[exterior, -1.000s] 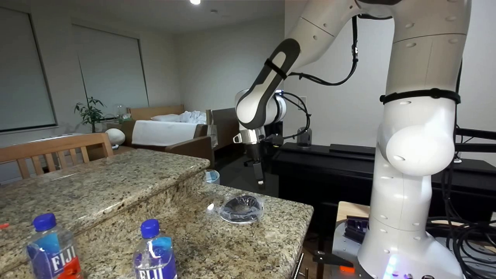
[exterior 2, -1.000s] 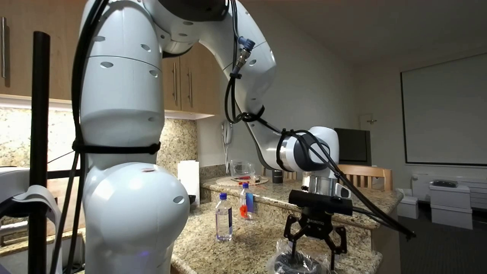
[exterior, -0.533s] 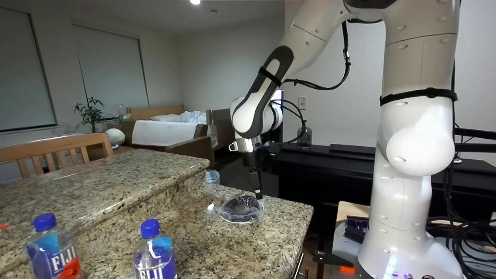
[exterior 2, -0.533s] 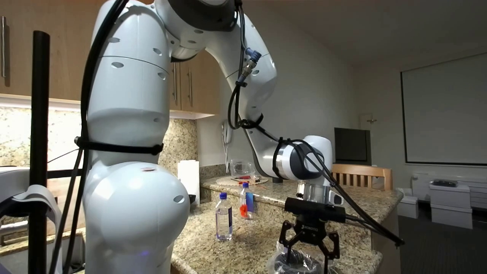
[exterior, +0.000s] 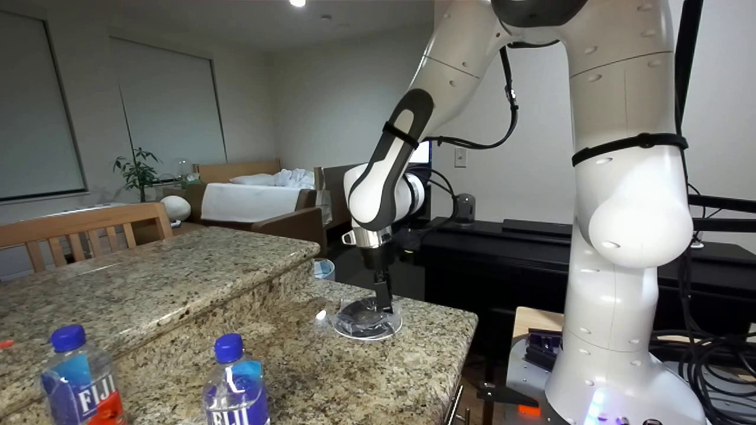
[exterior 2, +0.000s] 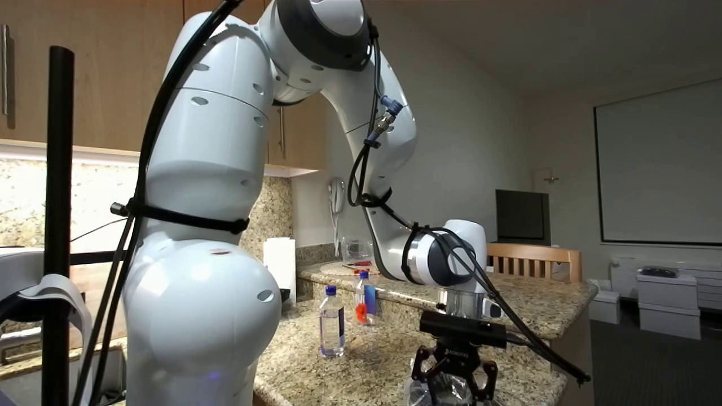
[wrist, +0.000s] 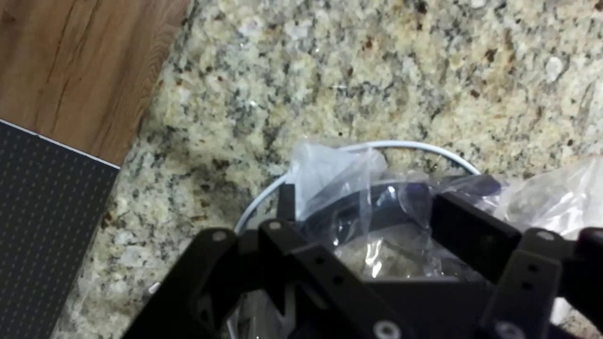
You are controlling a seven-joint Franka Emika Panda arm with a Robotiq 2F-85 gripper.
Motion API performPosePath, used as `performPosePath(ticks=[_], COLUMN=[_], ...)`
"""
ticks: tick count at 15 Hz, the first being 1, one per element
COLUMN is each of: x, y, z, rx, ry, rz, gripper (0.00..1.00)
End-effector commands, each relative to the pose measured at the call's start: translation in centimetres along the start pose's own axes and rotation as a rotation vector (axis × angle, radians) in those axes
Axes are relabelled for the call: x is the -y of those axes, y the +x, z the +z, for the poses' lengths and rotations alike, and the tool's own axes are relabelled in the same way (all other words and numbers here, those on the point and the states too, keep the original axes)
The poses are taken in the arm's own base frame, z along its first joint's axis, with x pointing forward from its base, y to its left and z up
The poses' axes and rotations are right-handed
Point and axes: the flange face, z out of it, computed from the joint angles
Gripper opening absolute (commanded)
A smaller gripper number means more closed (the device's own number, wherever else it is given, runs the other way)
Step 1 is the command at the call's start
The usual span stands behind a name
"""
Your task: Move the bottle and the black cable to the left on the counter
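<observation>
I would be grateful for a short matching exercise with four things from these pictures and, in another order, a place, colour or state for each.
Things
1: gripper
2: black cable
3: bottle caps
4: wooden chair

Descriptions
A: blue
B: open
C: beyond the raised counter
D: under clear plastic

Right pairs: 1-B, 2-D, 3-A, 4-C

The arm (exterior: 626, 106) is bent way up high at the elbow (exterior: 537, 12), forearm (exterior: 446, 82) sloping down to the wrist (exterior: 369, 203), claw (wrist: 362, 207) pointing pretty much downward, fingers (wrist: 471, 235) spread with a decent gap.
</observation>
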Motion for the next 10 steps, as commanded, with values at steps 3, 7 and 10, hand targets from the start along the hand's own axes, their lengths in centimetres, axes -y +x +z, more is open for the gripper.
performPosePath(ticks=[3, 7, 10], x=[-0.3, -0.4, 0.0], y=[1.1, 1.5, 1.6], z=[0.9, 0.3, -0.3], rx=[-0.007, -0.006, -0.008], ry=[-0.009, -0.014, -0.022], rz=[0.007, 0.0, -0.007], gripper=[0.3, 0.09, 0.04])
